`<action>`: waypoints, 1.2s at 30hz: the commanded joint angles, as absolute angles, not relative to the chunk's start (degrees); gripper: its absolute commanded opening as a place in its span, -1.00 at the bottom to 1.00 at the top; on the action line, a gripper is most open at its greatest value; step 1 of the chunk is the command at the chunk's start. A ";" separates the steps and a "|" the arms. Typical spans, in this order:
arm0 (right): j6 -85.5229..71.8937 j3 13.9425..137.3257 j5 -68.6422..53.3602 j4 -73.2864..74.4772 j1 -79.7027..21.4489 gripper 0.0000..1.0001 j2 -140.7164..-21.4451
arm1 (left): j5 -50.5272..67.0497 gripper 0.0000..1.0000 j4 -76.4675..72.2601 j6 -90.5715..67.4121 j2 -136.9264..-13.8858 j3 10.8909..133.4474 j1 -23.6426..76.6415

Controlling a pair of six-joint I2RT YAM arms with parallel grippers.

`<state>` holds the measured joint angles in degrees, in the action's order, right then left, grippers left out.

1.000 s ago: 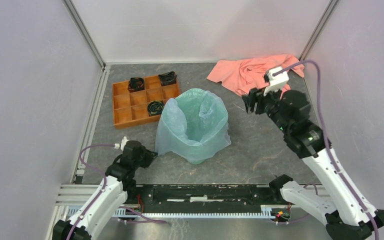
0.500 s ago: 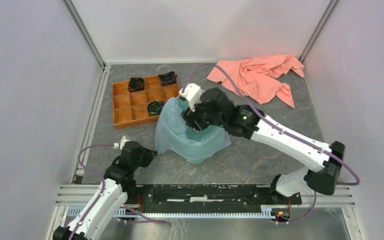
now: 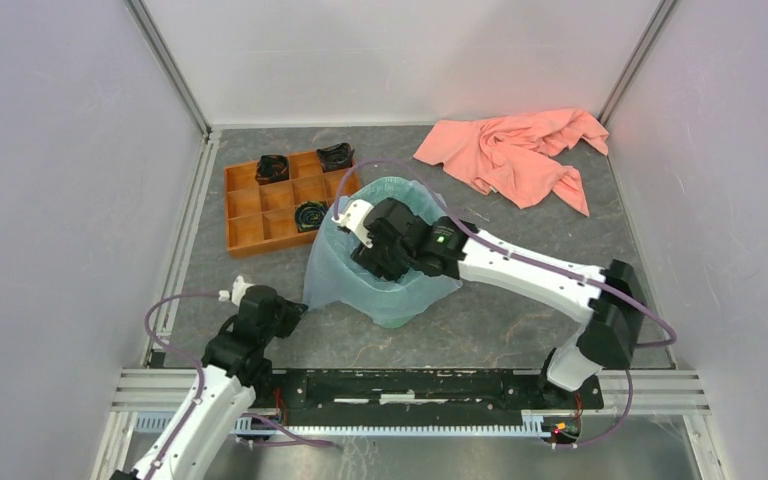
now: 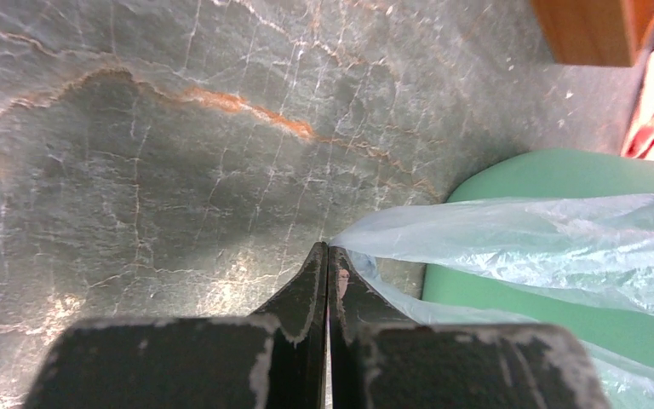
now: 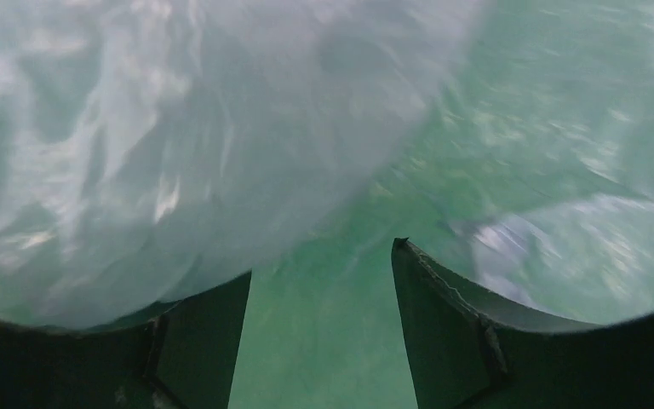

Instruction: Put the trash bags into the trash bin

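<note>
The mint-green trash bin (image 3: pixel 401 308) stands mid-table with the pale blue trash bag (image 3: pixel 328 273) draped in and over it. My left gripper (image 3: pixel 298 311) is shut on a corner of the bag at the bin's lower left; in the left wrist view its closed fingertips (image 4: pixel 327 254) pinch the film (image 4: pixel 511 230) beside the bin wall (image 4: pixel 553 170). My right gripper (image 3: pixel 372 262) is open and reaches down inside the bin. The right wrist view shows its fingers (image 5: pixel 443 298) apart over the green interior (image 5: pixel 324 341), with bag film (image 5: pixel 179 153) lying over the left finger.
An orange compartment tray (image 3: pixel 243 203) holding dark objects sits left of the bin. A salmon-pink cloth (image 3: pixel 510 150) lies at the back right. White walls enclose the table on three sides.
My right arm swung from the pink cloth at back right across to the bin and went down into it. The left gripper stayed shut on the bag corner, shifting slightly left.
</note>
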<state>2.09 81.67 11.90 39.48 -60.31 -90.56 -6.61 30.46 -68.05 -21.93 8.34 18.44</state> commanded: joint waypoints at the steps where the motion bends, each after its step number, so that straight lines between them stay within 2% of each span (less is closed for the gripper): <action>1: 2.30 81.56 7.22 35.81 -60.29 0.35 -96.19 | -11.79 -0.96 37.85 -71.78 -15.77 10.20 18.19; 5: 1.93 81.12 4.79 34.24 -60.23 0.35 -99.28 | -13.49 -0.96 40.99 -73.62 -11.86 9.14 18.19; 12: 0.23 80.04 0.85 32.59 -59.58 0.33 -100.65 | -13.04 -0.96 39.50 -73.37 -14.09 8.57 18.24; 20: 0.90 84.19 8.00 37.59 -59.54 0.45 -90.95 | -13.86 -0.96 39.24 -72.86 -14.53 8.49 18.24; 25: 1.13 85.16 13.11 38.93 -58.99 0.45 -90.19 | -14.37 -0.96 39.18 -73.19 -14.03 8.25 18.16; 28: 1.01 84.03 13.40 34.99 -57.82 0.32 -90.13 | -14.21 -0.96 39.48 -73.22 -14.23 8.62 18.15; 31: 0.09 82.79 13.43 29.87 -56.59 -0.13 -91.19 | -14.25 -0.96 41.04 -73.74 -14.32 9.87 18.19; 33: 0.09 81.62 13.04 26.35 -56.58 -0.26 -92.29 | -14.27 -0.96 41.05 -73.26 -14.28 10.79 18.19; 36: -2.51 76.92 12.39 18.35 -56.59 -0.33 -93.62 | -13.44 -0.96 40.83 -72.95 -14.25 10.99 18.24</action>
